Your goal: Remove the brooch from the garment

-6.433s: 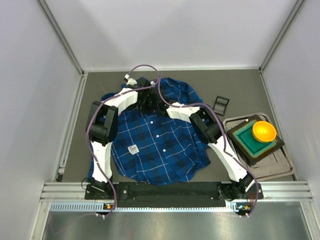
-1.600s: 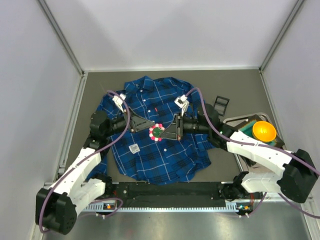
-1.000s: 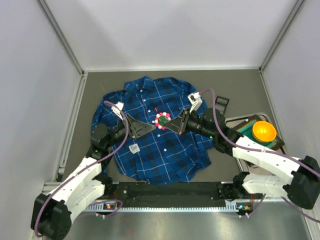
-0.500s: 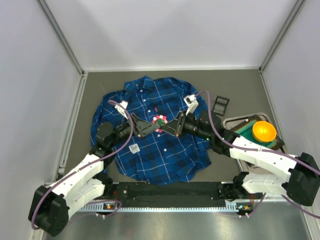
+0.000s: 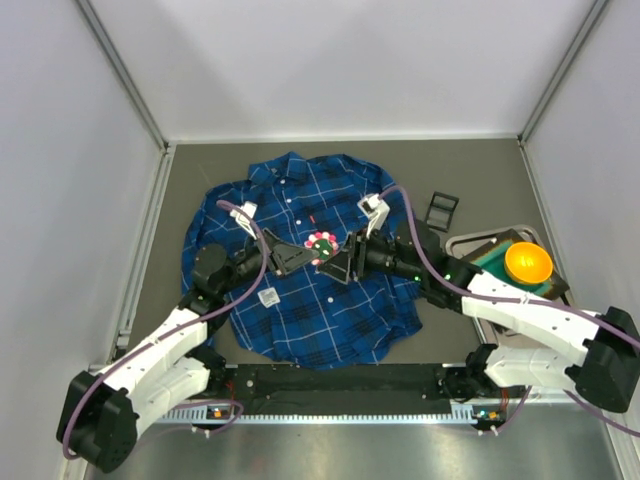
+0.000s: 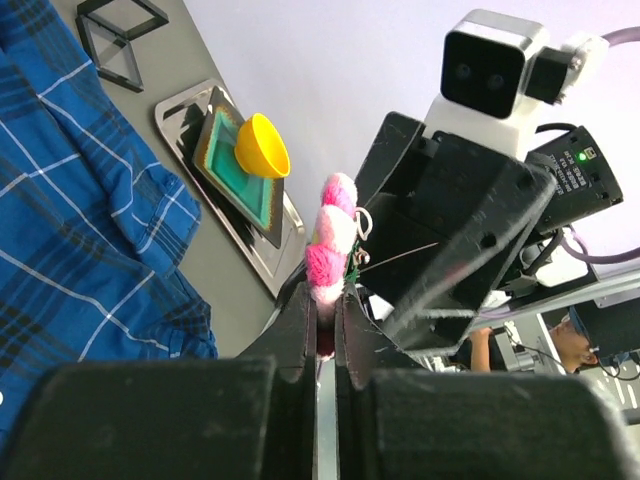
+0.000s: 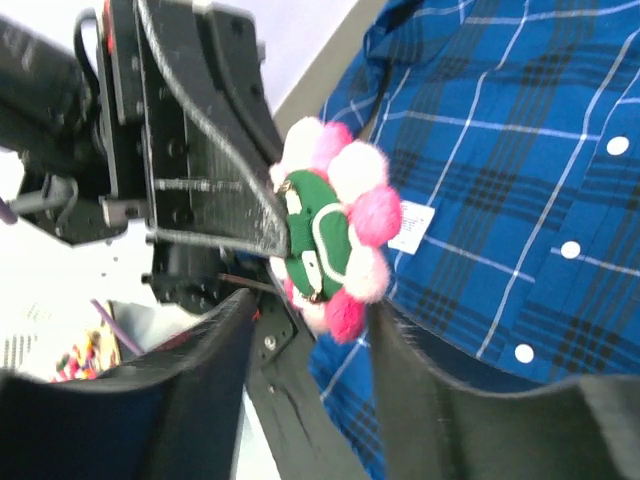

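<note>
We find the brooch (image 5: 320, 243) lifted clear of the garment (image 5: 330, 300), pinched in the narrow left gripper (image 6: 325, 300) above its middle, with the right gripper (image 7: 310, 310) spread wide around it (apparently not gripping), so only handover or set-down remains.

Pink brooch (image 6: 330, 245) pinched between left jaws (nearly touching), plaid shirt (image 6: 70, 200) at left, yellow bowl (image 6: 262, 146) beyond

The dark grey tabletop (image 5: 480, 175) carries three things. The blue plaid garment (image 5: 300, 305) lies spread flat left of centre, collar toward the far edge. A small black frame (image 5: 440, 210) lies just off its right shoulder. A metal tray (image 5: 548, 338) sits against the right edge, nearer the near-right corner.
</note>
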